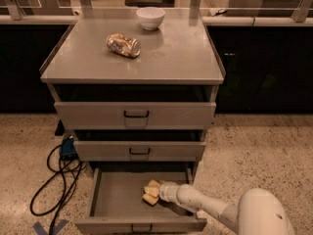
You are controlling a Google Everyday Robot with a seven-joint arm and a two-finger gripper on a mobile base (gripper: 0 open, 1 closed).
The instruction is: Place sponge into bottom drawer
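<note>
The gripper sits low inside the bottom drawer, its tip against the sponge; whether it is clamped on the sponge or has let go cannot be told. The arm reaches in from the right front corner, probably so the sponge ends up over the tray floor, not the rim. The sponge is pale yellow with lumpy, wavy edges, right of the tray's middle. The drawer is pulled well out; the two above are nearly shut. A dented can and a white bowl stand on top.
</note>
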